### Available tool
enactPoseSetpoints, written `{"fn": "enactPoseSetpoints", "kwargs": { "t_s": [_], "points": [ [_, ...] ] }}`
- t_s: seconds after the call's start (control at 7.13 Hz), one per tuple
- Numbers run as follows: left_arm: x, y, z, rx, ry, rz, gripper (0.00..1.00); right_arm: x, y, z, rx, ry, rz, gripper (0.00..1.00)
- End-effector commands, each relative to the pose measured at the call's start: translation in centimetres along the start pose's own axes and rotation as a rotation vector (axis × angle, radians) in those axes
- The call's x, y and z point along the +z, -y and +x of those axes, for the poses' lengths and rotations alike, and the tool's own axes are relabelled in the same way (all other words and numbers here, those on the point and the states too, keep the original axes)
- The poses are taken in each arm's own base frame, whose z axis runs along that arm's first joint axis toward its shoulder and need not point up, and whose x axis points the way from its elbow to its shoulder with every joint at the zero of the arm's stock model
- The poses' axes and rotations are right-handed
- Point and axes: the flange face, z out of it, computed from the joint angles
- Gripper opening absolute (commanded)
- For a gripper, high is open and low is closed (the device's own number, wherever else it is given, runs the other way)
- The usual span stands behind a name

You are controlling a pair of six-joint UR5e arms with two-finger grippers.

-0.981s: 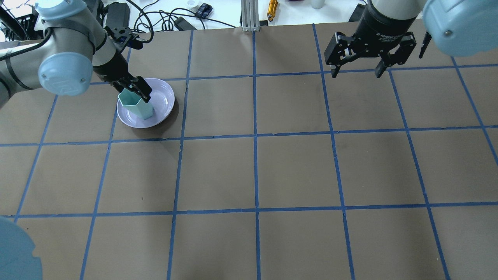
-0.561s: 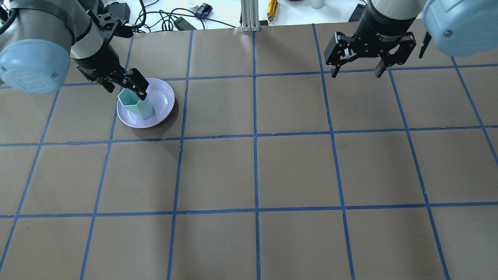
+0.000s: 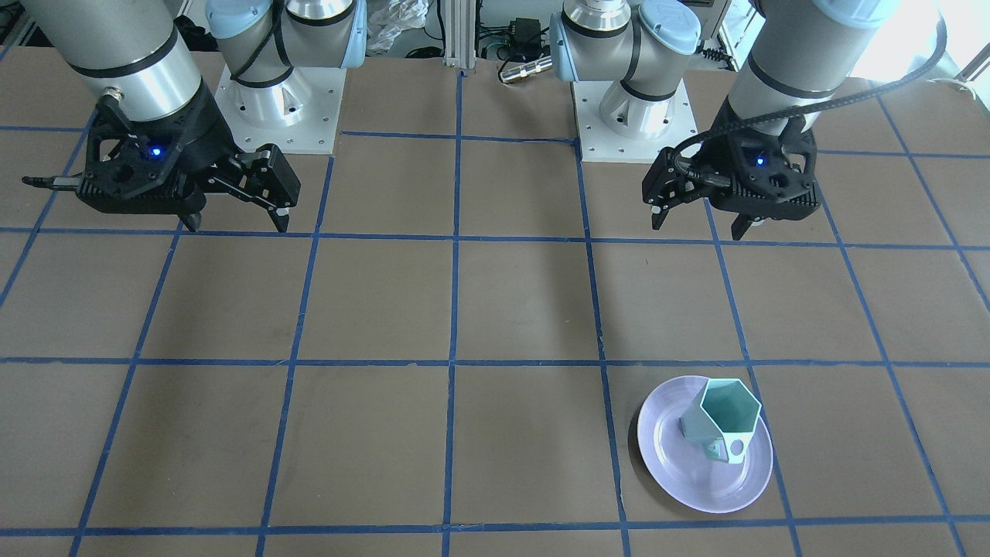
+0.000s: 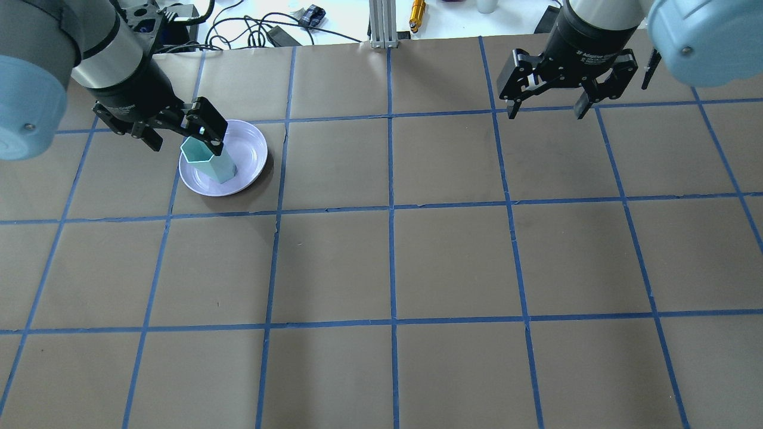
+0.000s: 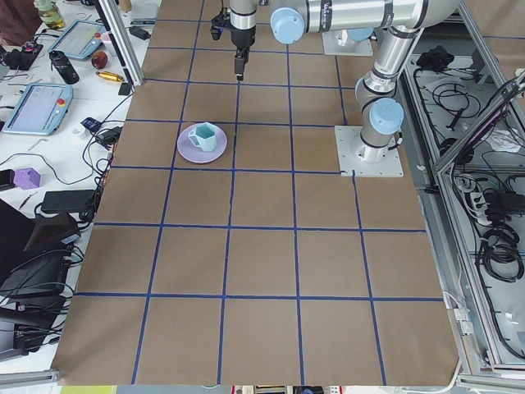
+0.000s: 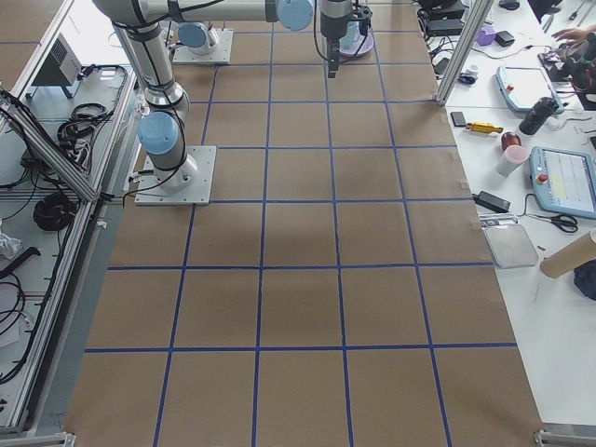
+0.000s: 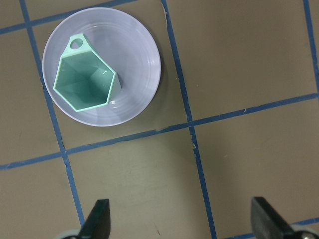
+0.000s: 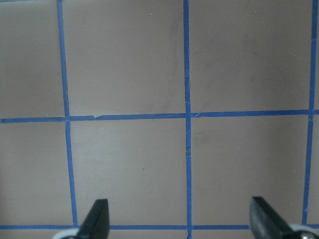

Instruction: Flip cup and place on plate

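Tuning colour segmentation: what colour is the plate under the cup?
Pale lavender; the plate shows best in the left wrist view, under the mint-green cup.

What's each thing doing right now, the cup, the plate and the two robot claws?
cup: upright, opening up, standing on the plate.
plate: flat on the table, cup on it.
left gripper: open, empty, clear of the cup.
right gripper: open, empty, above the table.
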Motion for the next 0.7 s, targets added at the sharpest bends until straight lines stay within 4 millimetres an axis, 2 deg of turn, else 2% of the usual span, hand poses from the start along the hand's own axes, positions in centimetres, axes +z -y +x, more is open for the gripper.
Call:
{"fn": "enactPoseSetpoints", "kwargs": {
  "t_s": [0.0,0.56],
  "points": [
    [-1.36,-0.15,1.44,-0.041,-0.002,-0.018,1.0,0.0,0.0,0.0,0.0,-0.001,0.0,1.0],
    [-1.67,-0.14,2.04,-0.043,0.0,-0.019,1.0,0.0,0.0,0.0,-0.002,0.0,0.0,1.0]
  ]
}}
